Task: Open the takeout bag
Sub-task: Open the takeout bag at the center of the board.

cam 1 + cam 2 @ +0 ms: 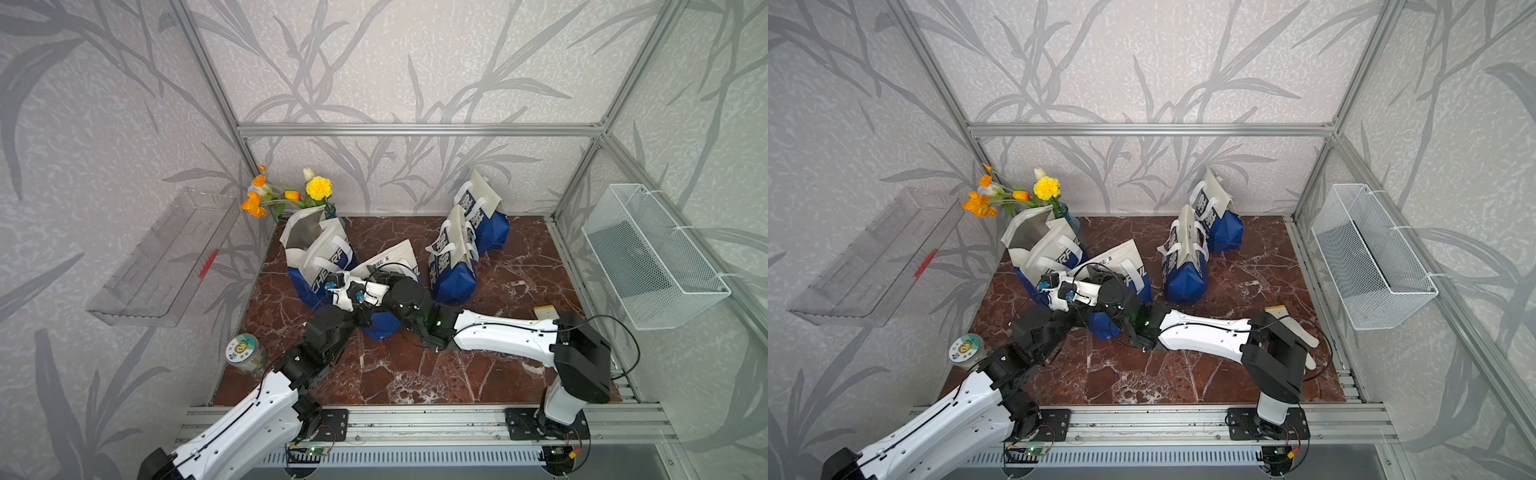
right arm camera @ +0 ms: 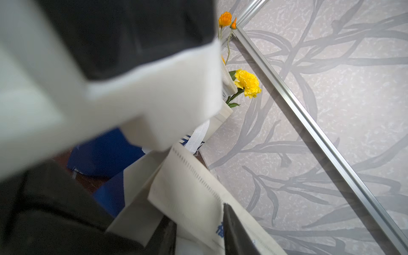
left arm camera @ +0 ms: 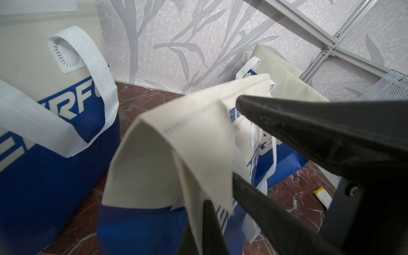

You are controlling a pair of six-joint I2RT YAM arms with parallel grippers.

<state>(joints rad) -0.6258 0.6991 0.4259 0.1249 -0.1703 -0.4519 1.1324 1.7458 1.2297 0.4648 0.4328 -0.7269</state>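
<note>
The takeout bag (image 1: 397, 259), blue below and beige above, is found on the red marbled tabletop (image 1: 415, 374), a little left of the middle. It stands just beside a second bag (image 1: 316, 249) of the same kind, whose top is spread open. Its beige top flap is reached by both grippers.

The left gripper (image 3: 220, 189) is closed tightly on a fold of this flap, and the cloth is seen pinched between the two black fingers. The right gripper (image 2: 196, 212) is placed at the same flap from the other side. Its fingers (image 2: 234, 231) are set a narrow gap apart, with the stitched beige edge lying between them, but whether the cloth is pressed cannot be told.

A third bag (image 1: 453, 266) and a fourth bag (image 1: 486, 216), both with folded tops, are stood at the right back, apart from the grippers. A bunch of orange and yellow flowers (image 1: 291, 193) is seen in the back left corner, and a lidded jar (image 1: 245, 349) near the left edge.
</note>
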